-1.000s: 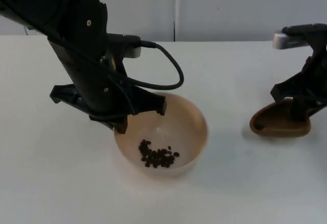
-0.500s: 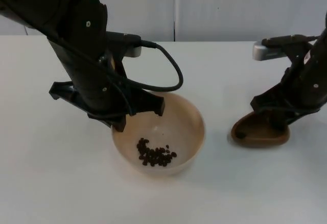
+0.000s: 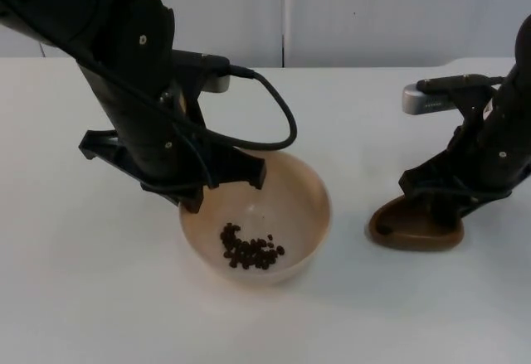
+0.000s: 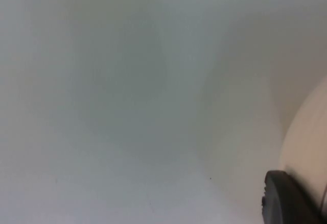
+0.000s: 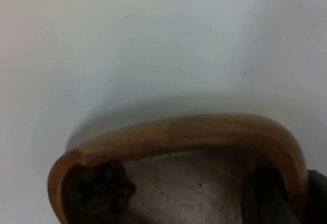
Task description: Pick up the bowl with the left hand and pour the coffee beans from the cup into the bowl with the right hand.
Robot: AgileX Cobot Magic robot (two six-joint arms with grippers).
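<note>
Resting on the table (image 3: 99,298) at centre, the bowl (image 3: 299,206) holds beans (image 3: 249,252); its rim is clamped at 10 o'clock by the left gripper (image 3: 195,194). At 3 o'clock, the cup (image 3: 415,230) is clenched by the right gripper (image 3: 452,202). Leftover beans in the cup are seen best by the right wrist camera.

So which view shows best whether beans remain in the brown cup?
The right wrist view: it looks past the cup rim onto a clump of coffee beans inside. In the top view the right gripper covers part of the cup's interior. The left wrist view shows bowl wall.
</note>
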